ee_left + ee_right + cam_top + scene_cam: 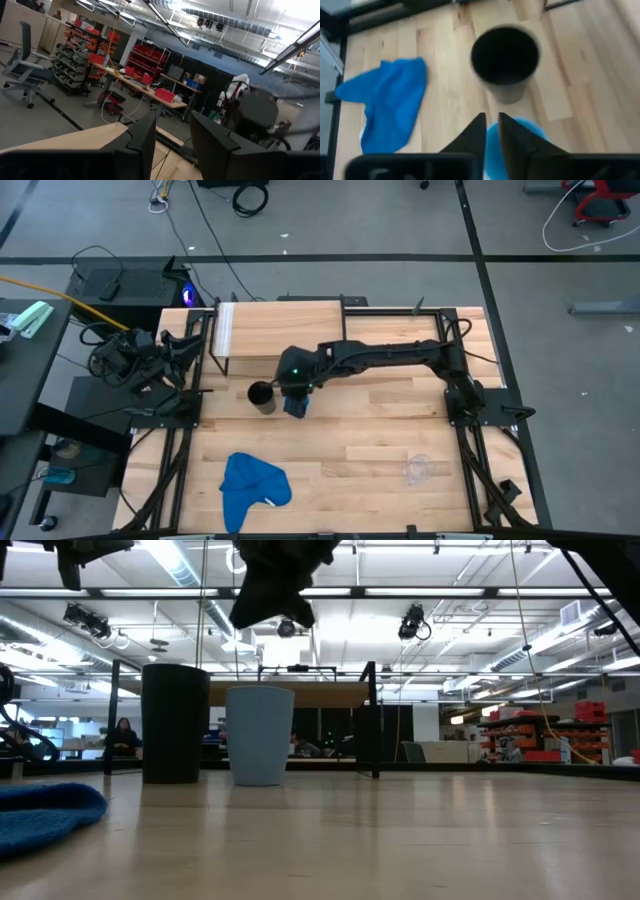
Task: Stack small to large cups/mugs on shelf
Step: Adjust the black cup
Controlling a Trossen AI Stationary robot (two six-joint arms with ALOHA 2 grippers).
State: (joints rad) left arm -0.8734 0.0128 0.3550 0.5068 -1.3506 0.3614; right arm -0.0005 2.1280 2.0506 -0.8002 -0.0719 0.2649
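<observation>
No readable text, labels, brands, numbers or signs showed in any view; nothing legible on the cups, table, arms or background shelving.

I see a black cup (175, 723), a light-blue cup (259, 734), a clear cup (417, 469), a blue cloth (251, 485) and a pale wood table (380, 440).

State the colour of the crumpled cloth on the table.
Blue; the cloth shows best in the right wrist view.
</observation>
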